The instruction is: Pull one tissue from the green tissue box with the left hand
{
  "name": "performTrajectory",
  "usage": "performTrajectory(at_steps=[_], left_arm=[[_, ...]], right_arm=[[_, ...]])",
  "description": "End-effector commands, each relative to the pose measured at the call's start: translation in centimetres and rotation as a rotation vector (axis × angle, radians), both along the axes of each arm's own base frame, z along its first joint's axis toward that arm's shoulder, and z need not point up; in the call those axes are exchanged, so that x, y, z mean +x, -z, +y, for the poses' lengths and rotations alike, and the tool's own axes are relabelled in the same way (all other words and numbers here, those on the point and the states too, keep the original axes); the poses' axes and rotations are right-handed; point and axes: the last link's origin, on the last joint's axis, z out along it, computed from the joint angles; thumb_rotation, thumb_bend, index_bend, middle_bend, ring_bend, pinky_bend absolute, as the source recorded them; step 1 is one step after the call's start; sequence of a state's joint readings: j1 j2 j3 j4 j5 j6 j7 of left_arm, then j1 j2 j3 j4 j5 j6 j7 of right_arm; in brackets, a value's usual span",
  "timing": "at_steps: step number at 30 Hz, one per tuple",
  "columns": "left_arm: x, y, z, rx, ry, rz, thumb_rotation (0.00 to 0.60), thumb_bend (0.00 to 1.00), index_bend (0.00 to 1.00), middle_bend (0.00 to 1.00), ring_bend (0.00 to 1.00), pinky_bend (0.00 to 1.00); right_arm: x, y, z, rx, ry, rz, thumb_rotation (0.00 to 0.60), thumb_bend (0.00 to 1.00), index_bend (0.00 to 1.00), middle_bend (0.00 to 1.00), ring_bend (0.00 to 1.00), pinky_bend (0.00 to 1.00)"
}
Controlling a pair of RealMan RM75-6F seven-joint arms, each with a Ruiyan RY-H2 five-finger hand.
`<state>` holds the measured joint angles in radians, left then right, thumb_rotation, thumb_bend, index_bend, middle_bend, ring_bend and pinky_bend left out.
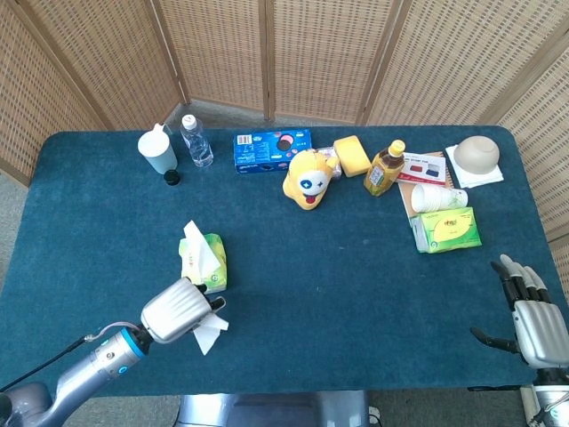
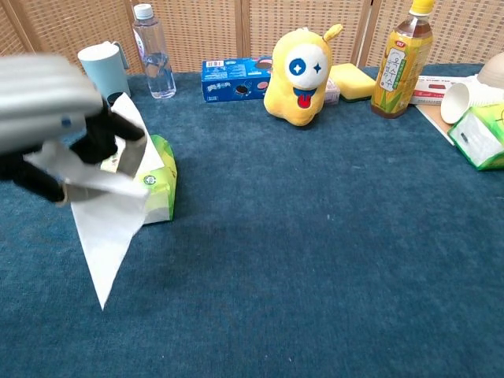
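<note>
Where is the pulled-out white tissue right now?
The white paper tissue hangs from the robot's left hand, free of the green tissue box, at the table's front left.

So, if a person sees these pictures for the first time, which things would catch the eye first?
Probably the left hand, large and blurred at the near left, holding a white tissue that hangs free beside the green tissue box. Next, the bright yellow plush toy at the back centre, beside the yellow drink bottle.
</note>
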<state>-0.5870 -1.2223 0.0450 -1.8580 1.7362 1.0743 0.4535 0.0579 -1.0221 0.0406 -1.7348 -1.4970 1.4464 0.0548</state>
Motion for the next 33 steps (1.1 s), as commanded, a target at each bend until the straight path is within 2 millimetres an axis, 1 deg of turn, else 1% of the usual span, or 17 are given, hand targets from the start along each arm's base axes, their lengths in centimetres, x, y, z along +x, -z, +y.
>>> performTrajectory(at_steps=[1,2,3,4,5,6,8,11,15,18,22,24,25,28,30,31,33], left_arm=[[-1.4,0.6,-0.3,-0.001,-0.02,0.057,0.6,0.47,0.69,0.64,0.5,0.74],[-1.6,0.5,-0.3,0.009,-0.026,0.061,0.6,0.45,0.57,0.42,0.32,0.54],[-1.7,0.4,-0.3,0.024,-0.03,0.063,0.6,0.42,0.42,0.2,0.16,0.34],[-1.7,0.2,-0.3,0.03,-0.049,0.045,0.6,0.4,0.32,0.1,0.07,0.24],[-1.6,-0.1,-0.4,0.027,-0.069,0.023,0.6,0.37,0.21,0.01,0.0,0.16],[-1.5,-0.3,-0.4,0.033,-0.07,0.018,0.6,0.35,0.14,0.0,0.0,0.14],[-1.5,-0.6,-0.5,0.042,-0.063,0.014,0.6,0.34,0.08,0.0,0.0,0.13],[-1.2,-1.3,-0.8,0.06,-0.058,-0.019,0.6,0.34,0.02,0.0,0.0,0.13],[-1.2,-3.5,-0.5,0.112,-0.09,-0.143,0.6,0.34,0.02,0.0,0.0,0.13],[-2.1,-5.7,0.6,0.186,-0.134,-0.209,0.6,0.35,0.04,0.0,0.0,0.12],[-4.3,-8.6,2.0,0.289,-0.227,-0.251,0.6,0.36,0.06,0.0,0.0,0.12],[-5.8,-10.1,2.2,0.328,-0.289,-0.275,0.6,0.37,0.08,0.0,0.0,0.12],[-6.3,-10.5,2.3,0.337,-0.31,-0.286,0.6,0.37,0.1,0.0,0.0,0.12],[-8.9,-12.1,2.2,0.384,-0.397,-0.319,0.6,0.38,0.14,0.0,0.0,0.12],[-10.8,-13.0,1.9,0.421,-0.456,-0.325,0.6,0.39,0.14,0.0,0.0,0.11],[-13.0,-13.7,1.0,0.465,-0.536,-0.299,0.6,0.39,0.14,0.0,0.0,0.11],[-14.2,-14.1,-0.1,0.487,-0.583,-0.302,0.6,0.39,0.14,0.0,0.0,0.1]], right_arm=[[0.0,0.0,0.0,0.0,-0.001,0.001,0.555,0.0,0.0,0.0,0.0,0.0],[0.0,0.0,0.0,0.0,-0.002,0.001,0.555,0.0,0.0,0.0,0.0,0.0],[0.0,0.0,0.0,0.0,-0.002,0.002,0.556,0.0,0.0,0.0,0.0,0.0],[0.0,0.0,0.0,-0.001,-0.002,0.002,0.556,0.0,0.0,0.0,0.0,0.0],[0.0,0.1,0.0,0.001,0.0,0.003,0.557,0.0,0.0,0.0,0.0,0.0],[0.0,0.1,0.0,0.003,0.001,0.004,0.557,0.0,0.0,0.0,0.0,0.0],[0.0,0.2,0.0,0.006,0.003,0.006,0.557,0.0,0.0,0.0,0.0,0.0],[0.1,0.3,0.1,0.009,0.001,0.01,0.556,0.0,0.0,0.0,0.0,0.0],[0.1,0.4,0.1,0.009,0.001,0.013,0.557,0.0,0.0,0.0,0.0,0.0],[0.1,0.5,0.0,0.012,0.002,0.017,0.556,0.0,0.0,0.0,0.0,0.0],[0.1,0.7,0.0,0.016,0.003,0.024,0.556,0.0,0.0,0.0,0.0,0.0],[0.1,0.7,0.0,0.018,0.001,0.027,0.556,0.0,0.0,0.0,0.0,0.0],[0.2,0.7,0.0,0.018,0.001,0.029,0.555,0.0,0.0,0.0,0.0,0.0],[0.2,0.9,0.1,0.022,0.0,0.035,0.555,0.0,0.0,0.0,0.0,0.0],[0.1,0.9,0.1,0.019,0.004,0.043,0.556,0.0,0.0,0.0,0.0,0.0],[-0.1,0.7,-0.1,-0.001,0.007,0.071,0.556,0.0,0.0,0.0,0.0,0.0],[-0.2,0.7,-0.3,-0.022,0.01,0.093,0.557,0.0,0.0,0.0,0.0,0.0]])
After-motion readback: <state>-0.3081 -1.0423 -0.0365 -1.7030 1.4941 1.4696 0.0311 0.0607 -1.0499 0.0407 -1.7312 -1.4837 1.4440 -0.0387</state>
